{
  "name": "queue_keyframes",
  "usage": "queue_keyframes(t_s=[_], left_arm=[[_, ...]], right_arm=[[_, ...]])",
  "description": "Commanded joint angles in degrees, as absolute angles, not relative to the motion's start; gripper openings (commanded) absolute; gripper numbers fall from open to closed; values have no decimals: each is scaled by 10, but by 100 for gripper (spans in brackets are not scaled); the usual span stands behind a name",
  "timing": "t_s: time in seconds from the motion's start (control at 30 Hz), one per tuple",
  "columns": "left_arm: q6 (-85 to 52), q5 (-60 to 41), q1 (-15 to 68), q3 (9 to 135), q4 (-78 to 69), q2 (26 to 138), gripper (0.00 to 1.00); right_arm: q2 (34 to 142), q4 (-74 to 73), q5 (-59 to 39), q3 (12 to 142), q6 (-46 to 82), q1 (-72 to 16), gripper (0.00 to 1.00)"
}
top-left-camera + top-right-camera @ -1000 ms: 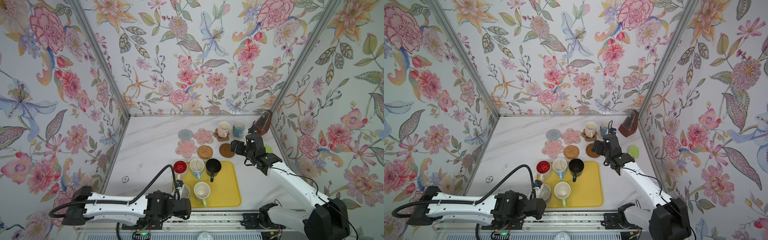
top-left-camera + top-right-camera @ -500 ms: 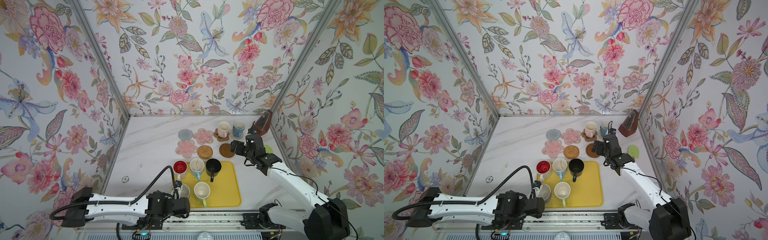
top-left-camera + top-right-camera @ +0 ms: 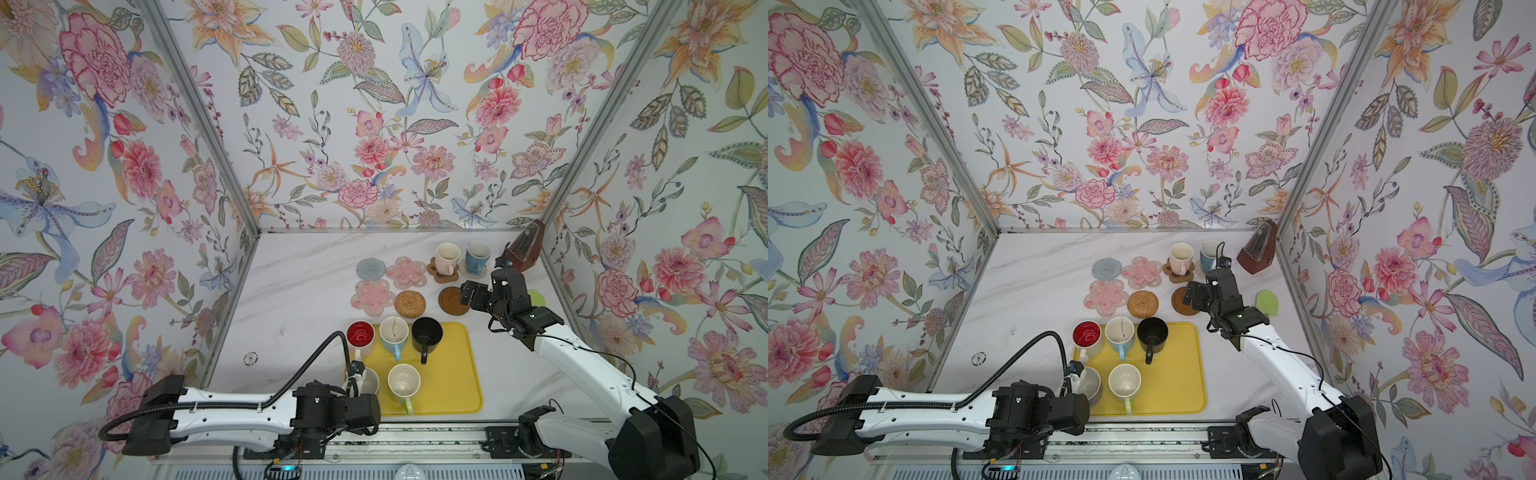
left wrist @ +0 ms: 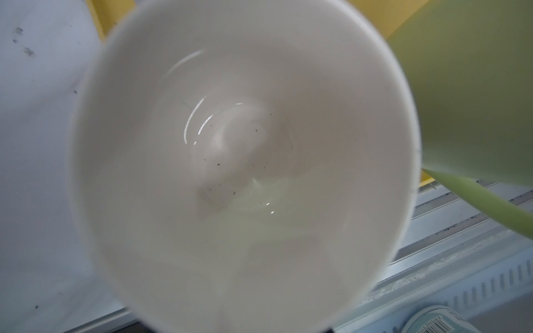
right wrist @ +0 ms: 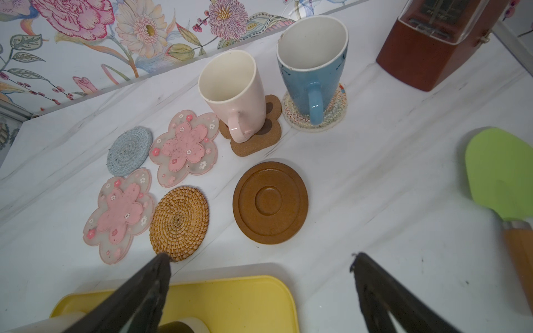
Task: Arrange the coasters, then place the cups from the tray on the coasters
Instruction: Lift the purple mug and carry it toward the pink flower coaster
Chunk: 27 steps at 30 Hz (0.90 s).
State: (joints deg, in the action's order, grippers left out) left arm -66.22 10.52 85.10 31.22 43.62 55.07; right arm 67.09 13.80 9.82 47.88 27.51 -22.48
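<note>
Cup-moving step. A cream-lined mug (image 4: 245,161) stands right under the left tool (image 3: 356,376), on the tray (image 3: 457,374). That tool's hold is hidden, so I cannot tell whether it grips. The right tool (image 5: 259,256) gapes empty, with a wooden coaster (image 5: 270,201) just ahead. Next, once a grip is sure: lift straight up, clearing the green mug (image 4: 476,86) beside it.

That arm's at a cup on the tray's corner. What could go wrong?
The left end effector is at the corner mug, its grip hidden from view; the mug might slip on lifting. The green mug stands right beside it and could get knocked. The pink flower coasters lie tight against their neighbours, so a mug might sit crooked.
</note>
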Motion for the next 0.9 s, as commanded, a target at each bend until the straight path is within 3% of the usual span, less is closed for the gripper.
queue_keyframes(t_s=[0.0,0.3,0.87], left_arm=[[-654,108,843,320,450,547,21],[-649,131,843,346,485,534,0],[-602,231,813,449,635,456,0]], right_arm=[[673,127,94,471,281,-228,99],[673,126,94,468,281,-229,99],[674,136,93,482,275,-228,99]])
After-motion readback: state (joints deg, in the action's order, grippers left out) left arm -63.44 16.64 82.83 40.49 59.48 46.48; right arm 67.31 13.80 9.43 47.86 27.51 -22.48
